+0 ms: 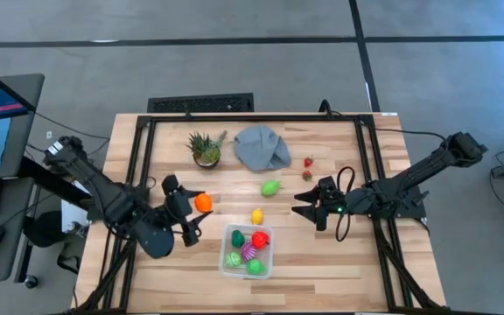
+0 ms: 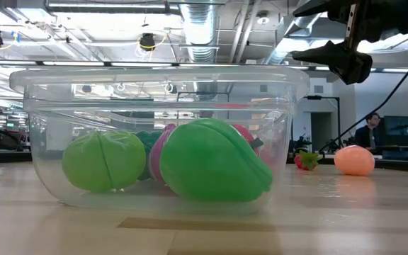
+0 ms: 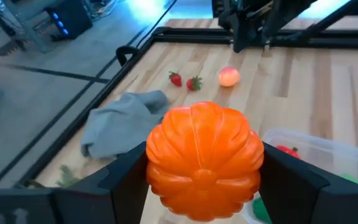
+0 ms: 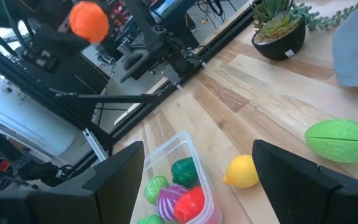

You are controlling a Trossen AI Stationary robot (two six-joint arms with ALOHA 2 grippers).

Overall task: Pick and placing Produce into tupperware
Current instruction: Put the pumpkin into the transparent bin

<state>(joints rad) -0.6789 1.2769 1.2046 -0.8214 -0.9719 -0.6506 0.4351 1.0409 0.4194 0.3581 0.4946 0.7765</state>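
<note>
Left claw (image 1: 198, 210) grips a ribbed, glossy orange pumpkin (image 3: 204, 158).

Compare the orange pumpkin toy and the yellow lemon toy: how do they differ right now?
The orange pumpkin is clamped between the left gripper's fingers, off the table; the yellow lemon lies loose on the table, untouched. The pumpkin is round and ribbed; the lemon is smooth with a pointed end. The pumpkin looks larger. Both are toy produce outside the tupperware, on its far side.
</note>
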